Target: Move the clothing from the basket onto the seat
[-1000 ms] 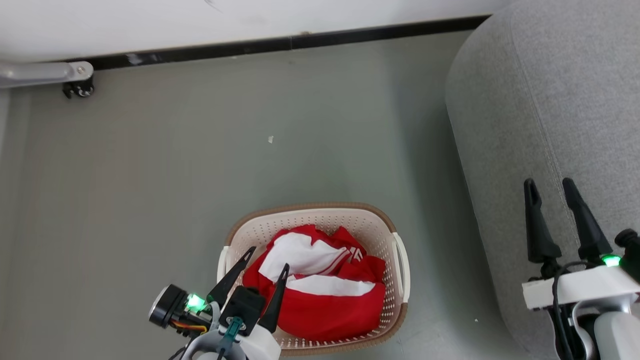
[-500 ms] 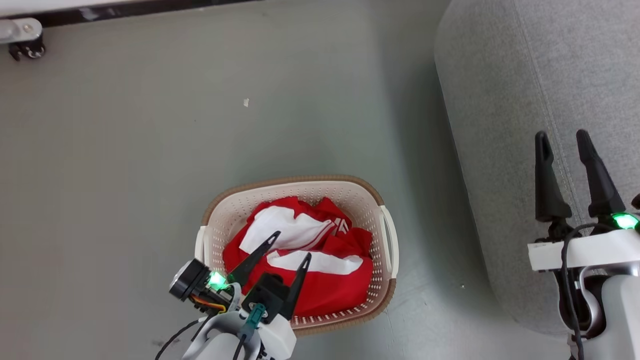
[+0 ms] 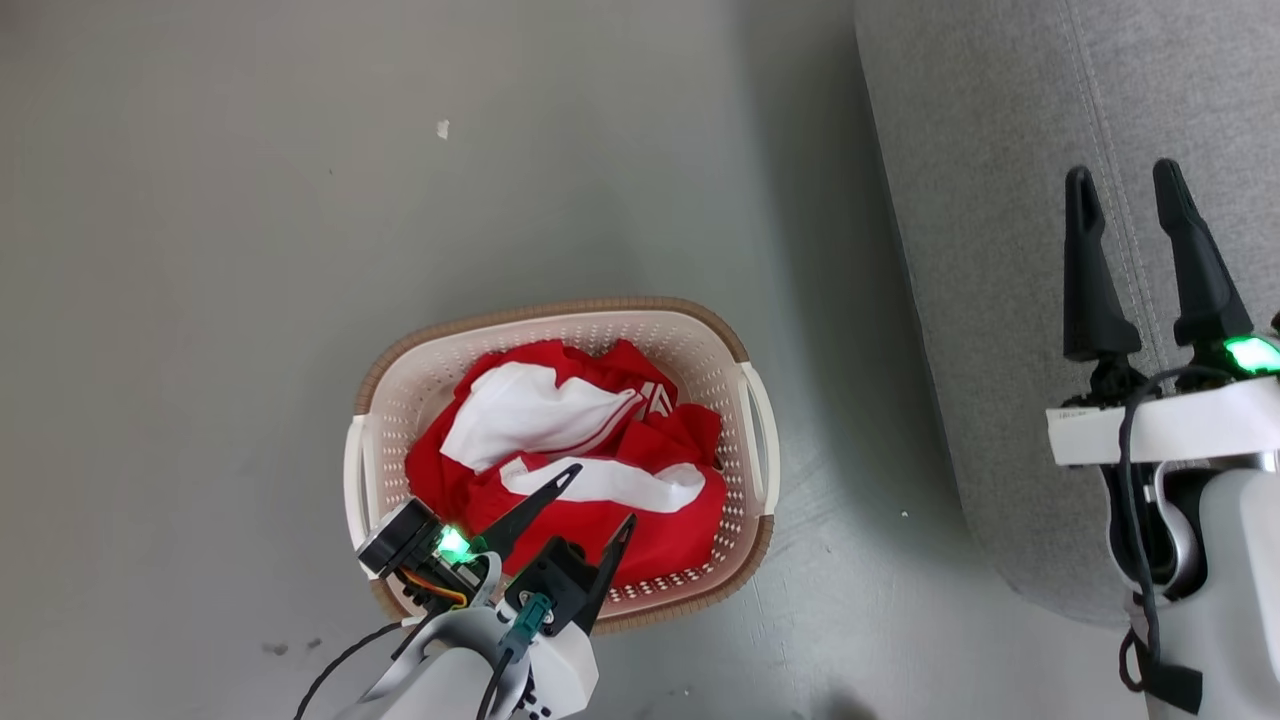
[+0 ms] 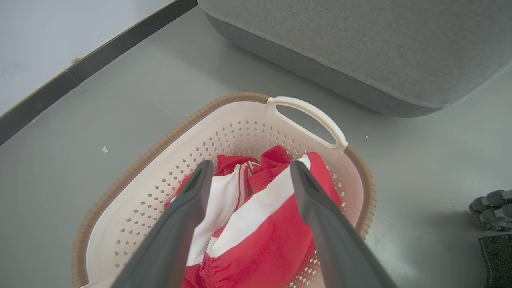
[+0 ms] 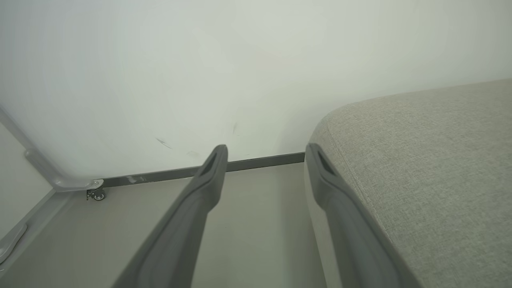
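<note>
One basket [image 3: 560,305], one heap of clothing [image 3: 530,410] with garments too tangled to count, one seat [image 3: 1000,200], and two two-fingered grippers: left gripper [image 3: 602,494] and right gripper [image 3: 1122,170].

No legible text anywhere; just an unreadable white mark [image 3: 655,400] on the red clothing [image 3: 570,450]

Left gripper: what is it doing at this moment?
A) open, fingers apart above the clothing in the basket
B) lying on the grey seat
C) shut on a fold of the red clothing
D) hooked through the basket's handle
A: the left gripper has its two fingers spread with nothing clamped between them, poised over the clothing that lies in the basket.
</note>
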